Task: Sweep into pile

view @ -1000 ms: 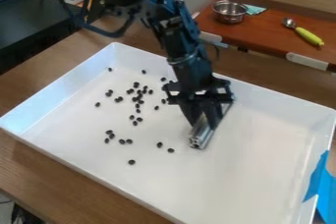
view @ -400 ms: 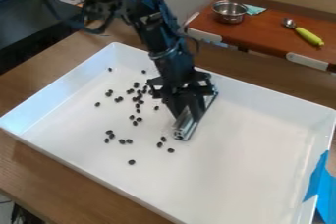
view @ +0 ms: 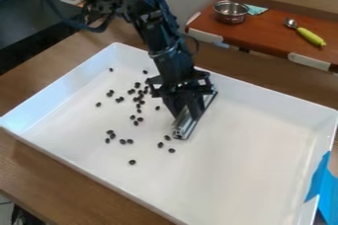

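- Jaws of the black two-finger gripper [view: 188, 114] are closed around a long silver grooved metal bar [view: 188, 127], one finger on each side of it.
- Low over the floor of a large white rectangular tray [view: 257, 145], the bar runs slantwise, its near end pointing toward the view's bottom; whether it touches the floor cannot be told.
- Small dark bean-like pieces [view: 133, 162] lie in the tray, mostly left of the bar in the view.
- They form a loose cluster beside the jaws, with a smaller group nearer the tray's front wall and a few strays.
- One piece is just beside the bar's near end, and two more are near it.
- The dark blue arm [view: 155, 29] comes in from the upper left.
- Under the tray is a brown wooden surface [view: 39, 174], and blue tape [view: 322, 187] is stuck at the tray's right-hand wall.
- Behind, a reddish-brown board [view: 264, 36] bears a round shiny metal bowl [view: 230, 16], a teal cloth [view: 257, 10] and a metal spoon with a yellow-green handle [view: 310, 36].
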`<state>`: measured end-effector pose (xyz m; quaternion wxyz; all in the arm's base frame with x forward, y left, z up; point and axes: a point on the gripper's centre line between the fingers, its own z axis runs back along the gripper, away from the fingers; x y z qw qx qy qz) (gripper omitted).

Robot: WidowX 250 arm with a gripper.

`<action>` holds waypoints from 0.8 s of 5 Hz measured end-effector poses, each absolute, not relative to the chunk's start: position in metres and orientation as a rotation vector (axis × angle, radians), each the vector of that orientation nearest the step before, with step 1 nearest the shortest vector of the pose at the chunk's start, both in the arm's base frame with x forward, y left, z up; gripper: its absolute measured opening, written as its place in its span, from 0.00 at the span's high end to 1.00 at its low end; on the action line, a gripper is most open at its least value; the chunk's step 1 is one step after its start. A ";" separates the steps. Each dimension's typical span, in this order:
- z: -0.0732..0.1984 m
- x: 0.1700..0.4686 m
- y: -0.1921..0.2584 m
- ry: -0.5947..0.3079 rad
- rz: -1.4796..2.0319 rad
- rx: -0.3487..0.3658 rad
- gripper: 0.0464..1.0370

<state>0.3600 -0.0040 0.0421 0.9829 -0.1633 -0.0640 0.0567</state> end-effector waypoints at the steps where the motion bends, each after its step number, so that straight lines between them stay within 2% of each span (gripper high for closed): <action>1: 0.042 0.362 0.001 -0.120 0.120 -0.330 0.67; 4: 0.040 0.362 0.022 -0.123 0.115 -0.324 0.67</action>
